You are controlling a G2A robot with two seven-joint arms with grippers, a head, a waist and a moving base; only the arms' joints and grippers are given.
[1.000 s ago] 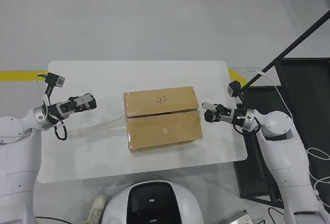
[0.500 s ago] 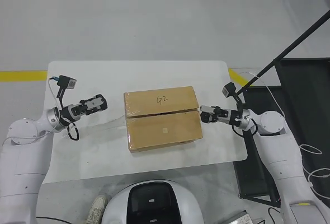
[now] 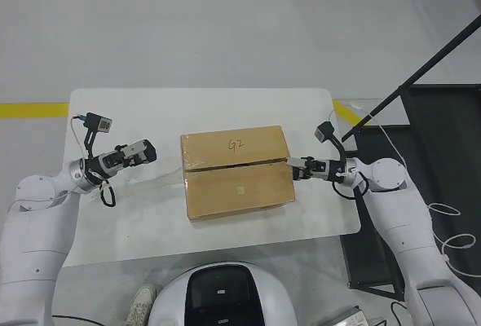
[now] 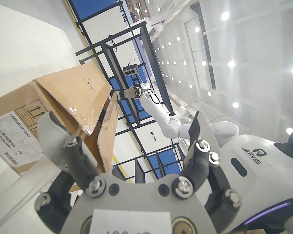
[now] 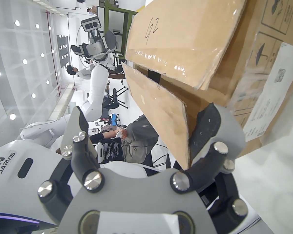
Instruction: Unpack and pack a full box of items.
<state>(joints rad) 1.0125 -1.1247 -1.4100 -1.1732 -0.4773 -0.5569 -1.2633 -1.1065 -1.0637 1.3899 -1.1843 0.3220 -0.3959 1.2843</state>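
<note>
The box (image 3: pixel 236 173) sits mid-frame on the table (image 3: pixel 126 228) in the top view. The left gripper (image 3: pixel 148 150) hangs open left of the box, apart from it. The right gripper (image 3: pixel 296 169), also spread wide, is at the box's right edge, a flap (image 5: pixel 158 113) corner between its fingers.

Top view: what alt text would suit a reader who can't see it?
A cardboard box sits on a white table. The right gripper is at one end of it; the left gripper is beside the other end, apart.
</note>
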